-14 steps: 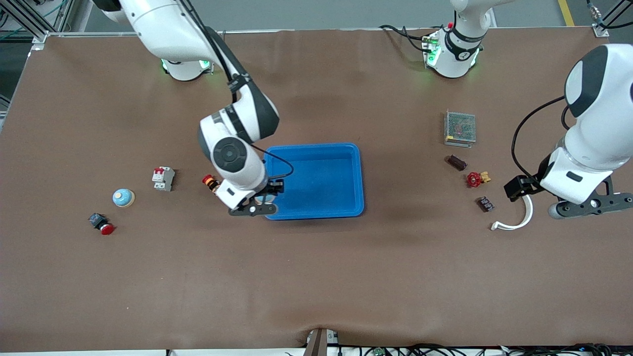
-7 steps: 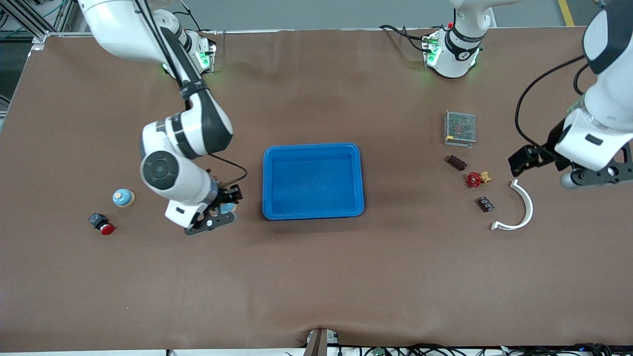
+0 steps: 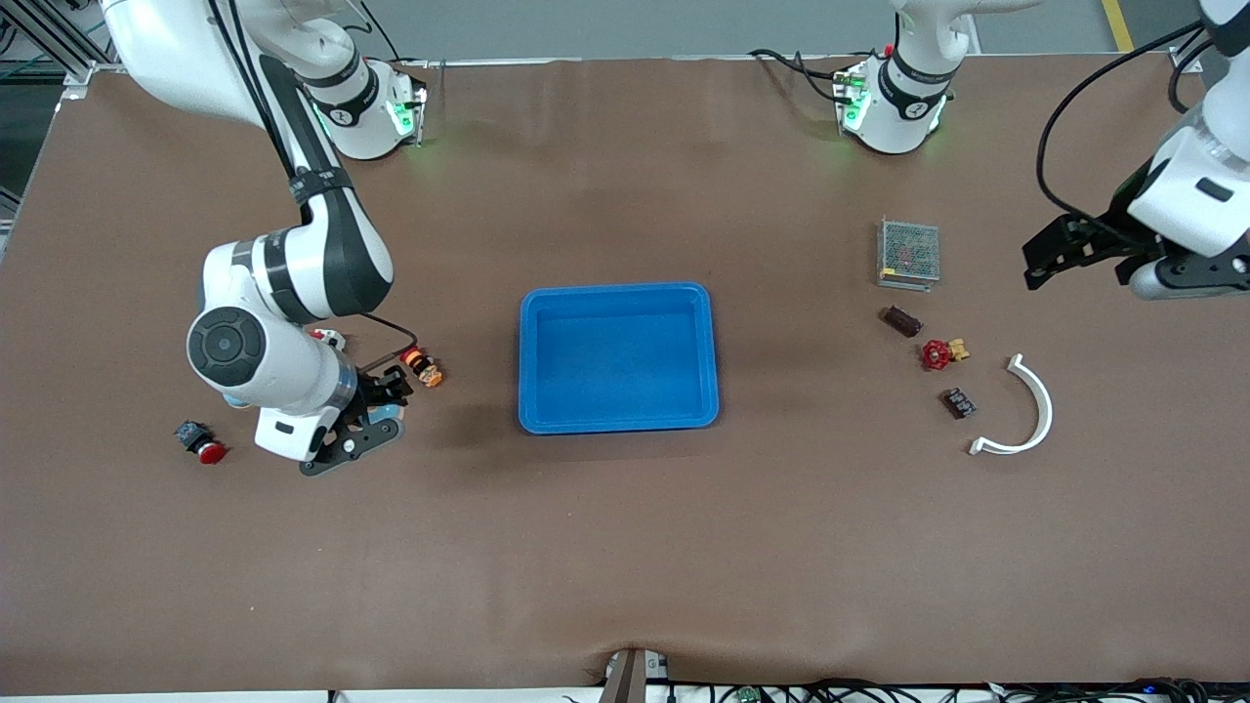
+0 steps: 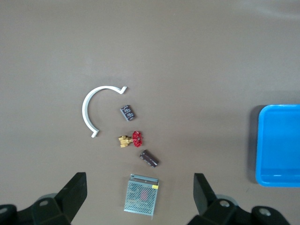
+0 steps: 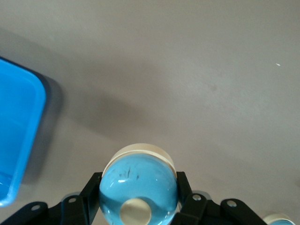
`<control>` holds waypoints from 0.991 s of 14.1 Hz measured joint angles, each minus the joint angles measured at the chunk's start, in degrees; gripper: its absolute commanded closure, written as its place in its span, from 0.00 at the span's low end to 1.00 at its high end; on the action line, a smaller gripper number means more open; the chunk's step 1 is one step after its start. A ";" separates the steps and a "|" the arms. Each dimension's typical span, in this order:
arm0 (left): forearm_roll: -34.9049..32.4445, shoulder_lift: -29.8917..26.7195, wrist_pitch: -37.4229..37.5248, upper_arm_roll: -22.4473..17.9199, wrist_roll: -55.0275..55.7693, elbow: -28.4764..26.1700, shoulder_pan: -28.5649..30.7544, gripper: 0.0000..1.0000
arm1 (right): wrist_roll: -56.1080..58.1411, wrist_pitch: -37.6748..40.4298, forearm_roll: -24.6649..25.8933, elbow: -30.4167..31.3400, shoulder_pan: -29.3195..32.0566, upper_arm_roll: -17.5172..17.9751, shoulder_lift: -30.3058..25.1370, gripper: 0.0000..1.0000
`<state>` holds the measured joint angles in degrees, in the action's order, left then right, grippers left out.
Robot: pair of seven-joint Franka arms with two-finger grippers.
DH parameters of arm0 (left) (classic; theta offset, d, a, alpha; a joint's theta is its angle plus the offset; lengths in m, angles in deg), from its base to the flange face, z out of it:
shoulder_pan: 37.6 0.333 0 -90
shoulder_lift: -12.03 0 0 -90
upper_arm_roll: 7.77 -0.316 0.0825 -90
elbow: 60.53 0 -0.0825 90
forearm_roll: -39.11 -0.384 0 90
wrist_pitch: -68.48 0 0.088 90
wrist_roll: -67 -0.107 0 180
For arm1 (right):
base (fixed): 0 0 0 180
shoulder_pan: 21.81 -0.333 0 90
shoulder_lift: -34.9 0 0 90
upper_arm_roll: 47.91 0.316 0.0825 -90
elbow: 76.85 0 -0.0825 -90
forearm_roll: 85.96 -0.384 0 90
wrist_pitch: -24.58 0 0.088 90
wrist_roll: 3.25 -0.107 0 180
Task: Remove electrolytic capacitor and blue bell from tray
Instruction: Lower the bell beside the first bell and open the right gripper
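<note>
The bell [image 5: 138, 187] is a blue dome on a cream base. My right gripper [image 5: 138, 197] is shut on it, one finger on each side. In the front view the right gripper [image 3: 376, 420] hangs over bare table between the blue tray [image 3: 617, 289] and the right arm's end, and a sliver of the bell [image 3: 394, 402] shows. The capacitor [image 3: 902, 320], a dark brown cylinder, lies on the table near the left arm's end and also shows in the left wrist view [image 4: 149, 158]. My left gripper [image 4: 139, 194] is open and empty, held high [image 3: 1187, 276] above that end.
Round the capacitor lie a mesh metal box [image 3: 908, 254], a red valve [image 3: 937, 353], a small black part [image 3: 958, 402] and a white curved piece [image 3: 1035, 410]. An orange button [image 3: 422, 368] and a red-capped button [image 3: 200, 441] lie by the right arm.
The right arm has carried the bell from over the tray's corner toward its own end of the table. The left arm has risen and drawn back from the white curved piece.
</note>
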<state>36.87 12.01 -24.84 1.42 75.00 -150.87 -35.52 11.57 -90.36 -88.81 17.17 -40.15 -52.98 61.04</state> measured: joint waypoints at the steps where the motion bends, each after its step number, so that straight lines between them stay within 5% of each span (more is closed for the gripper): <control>1: 0.01 -0.46 0.03 -0.11 -0.28 -0.39 -0.01 0.00 | 1.85 -1.07 0.15 1.56 0.68 0.00 -0.59 0.56; 14: 0.02 -2.02 0.04 -0.11 -1.10 -1.73 -0.52 0.00 | 16.31 -29.22 0.41 22.13 6.32 0.05 -1.93 0.56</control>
<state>36.89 10.00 -24.80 1.31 73.91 -152.60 -36.04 27.89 -119.58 -88.40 39.30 -33.84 -52.92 59.10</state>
